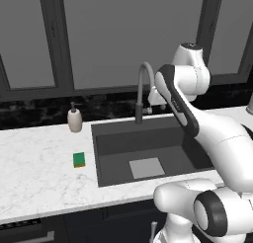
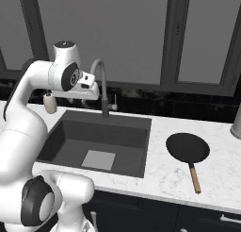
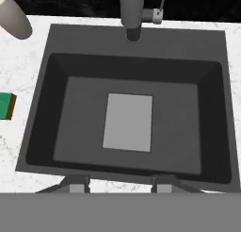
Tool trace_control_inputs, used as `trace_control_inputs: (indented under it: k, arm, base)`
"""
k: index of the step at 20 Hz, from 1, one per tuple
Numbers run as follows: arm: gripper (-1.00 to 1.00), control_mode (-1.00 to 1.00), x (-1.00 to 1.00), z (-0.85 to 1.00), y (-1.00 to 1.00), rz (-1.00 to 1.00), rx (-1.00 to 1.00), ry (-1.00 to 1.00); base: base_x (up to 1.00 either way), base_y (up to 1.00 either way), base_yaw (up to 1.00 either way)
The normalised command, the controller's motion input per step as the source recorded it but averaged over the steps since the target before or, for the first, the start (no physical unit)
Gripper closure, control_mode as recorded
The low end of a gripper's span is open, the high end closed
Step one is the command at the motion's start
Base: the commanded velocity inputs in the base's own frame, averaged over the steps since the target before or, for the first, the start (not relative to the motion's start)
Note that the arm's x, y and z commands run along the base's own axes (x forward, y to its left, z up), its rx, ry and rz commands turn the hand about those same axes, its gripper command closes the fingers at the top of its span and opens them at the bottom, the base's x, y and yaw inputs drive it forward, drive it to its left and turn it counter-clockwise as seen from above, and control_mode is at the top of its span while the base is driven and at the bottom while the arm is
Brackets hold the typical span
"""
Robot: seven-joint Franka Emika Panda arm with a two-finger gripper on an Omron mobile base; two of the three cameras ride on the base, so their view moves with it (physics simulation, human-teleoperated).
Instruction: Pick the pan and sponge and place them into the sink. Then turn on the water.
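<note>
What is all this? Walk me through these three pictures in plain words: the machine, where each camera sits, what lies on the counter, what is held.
The white machine is a robot arm on a driving base, in a rendered kitchen. Two pictures come from cameras on the base, behind the arm to its left and right. The third looks down from the arm's hand into the dark sink. On the marble counter, left of the sink, lie a green sponge and, near the wall, a beige soap bottle. Right of the sink lies a black pan. A grey faucet arches over the basin. The jaws stand apart above the sink and hold nothing.
</note>
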Motion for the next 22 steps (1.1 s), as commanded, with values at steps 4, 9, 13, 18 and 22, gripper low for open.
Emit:
trace_control_inputs:
  k: [4, 9, 13, 18, 22]
  arm:
    - [-1.00, -1.00, 0.04, -0.03, -0.12, -0.03, 0.01, 0.03]
    - [-1.00, -1.00, 0.00, -0.15, -0.91, -0.15, 0.01, 0.01]
    - [-1.00, -1.00, -0.02, -0.26, -1.00, -0.22, 0.03, 0.00]
    - [-1.00, -1.00, 0.02, -0.45, -1.00, -0.21, 0.00, 0.00]
    - [-1.00, -1.00, 0.45, -0.67, -1.00, -0.16, 0.00, -0.02]
  base:
    - [0.00, 0.00, 0.00]
    - [0.00, 0.00, 0.00]
    - [0.00, 0.00, 0.00]
    - [0.00, 0.00, 0.00]
    - [0.00, 0.00, 0.00]
